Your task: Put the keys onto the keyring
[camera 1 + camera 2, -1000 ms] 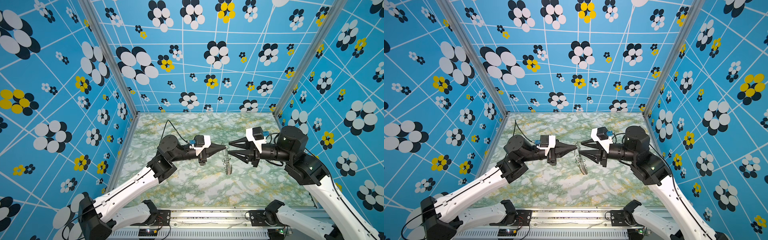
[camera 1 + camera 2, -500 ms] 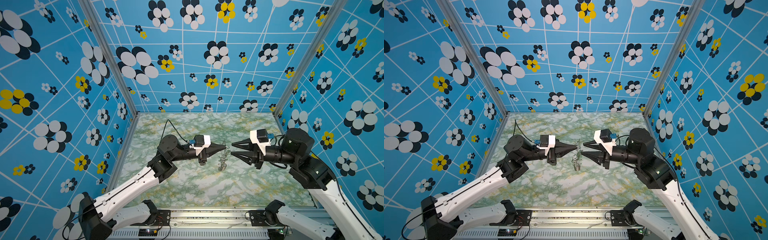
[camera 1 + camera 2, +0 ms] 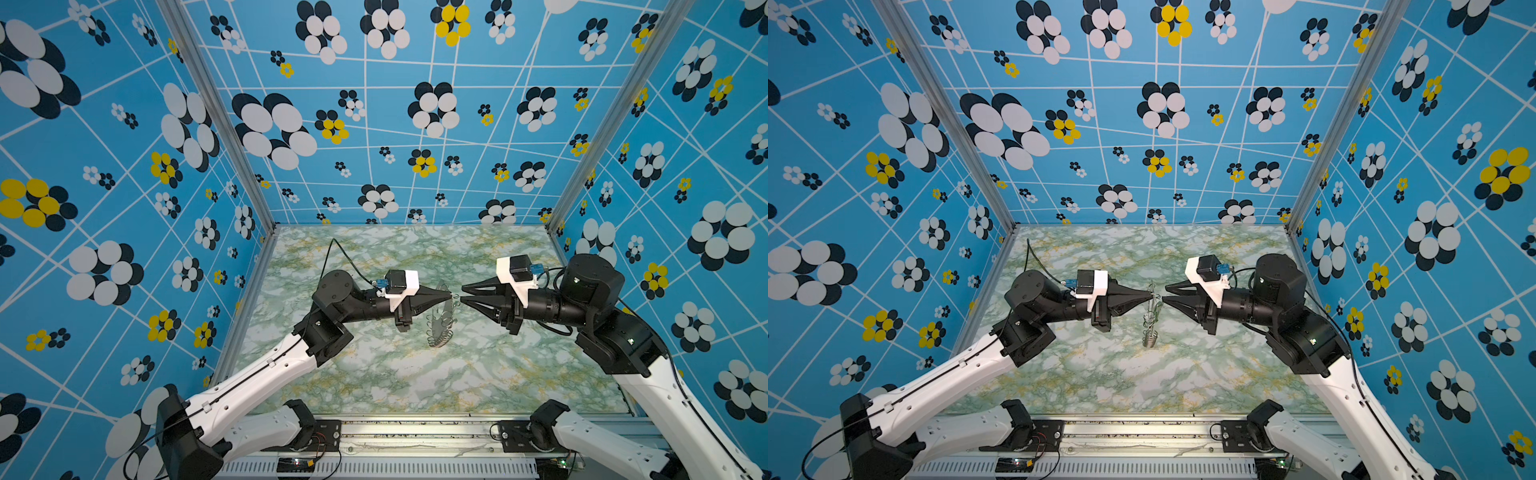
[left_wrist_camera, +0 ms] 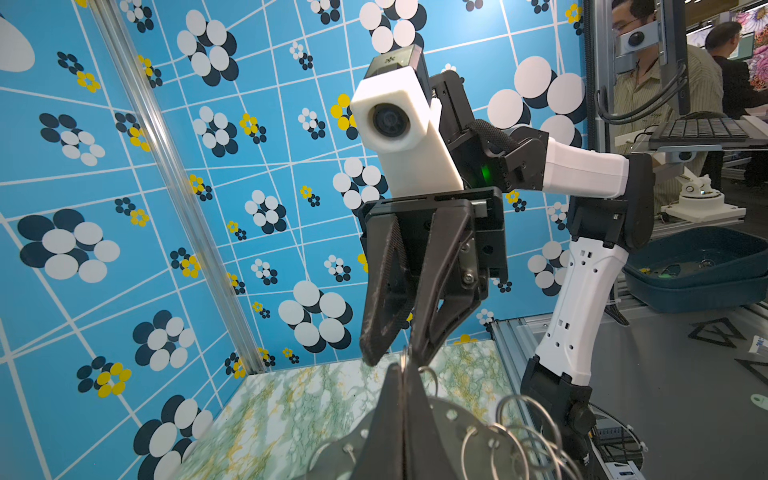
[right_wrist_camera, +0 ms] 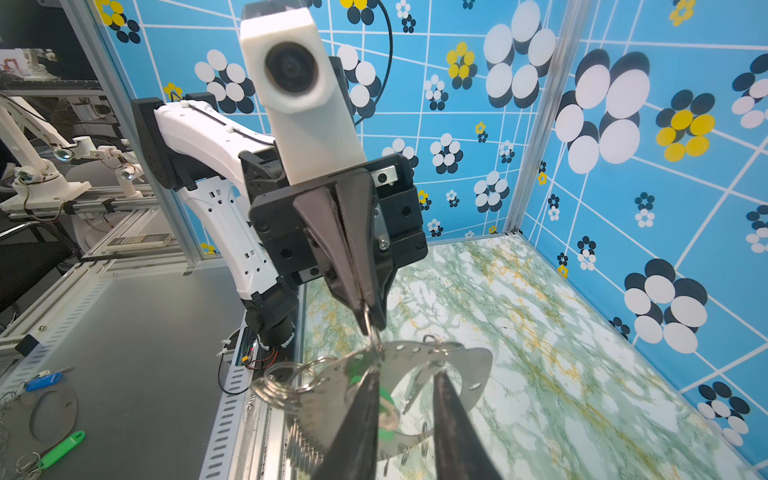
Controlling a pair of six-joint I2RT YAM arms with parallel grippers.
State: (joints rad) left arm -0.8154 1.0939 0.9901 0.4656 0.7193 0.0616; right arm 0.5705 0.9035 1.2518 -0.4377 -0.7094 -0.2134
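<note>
The keyring, a flat grey band fringed with silver wire loops, hangs edge-on above the marbled table. My left gripper is shut on one wire loop at its top. My right gripper faces it from the right, open, with its tips right by that loop. In the right wrist view the band lies just beyond my fingers, and a light-green key shows partly behind one finger, against the band.
Patterned blue walls close in the table on three sides. Outside the cell, a grey bench holds a green tag, a blue tag and a spare ring. A blue bin stands beyond the right arm.
The right gripper's jaws have narrowed while staying by the ring's top. The hanging keyring has turned and swung slightly left. The left gripper has held still.
</note>
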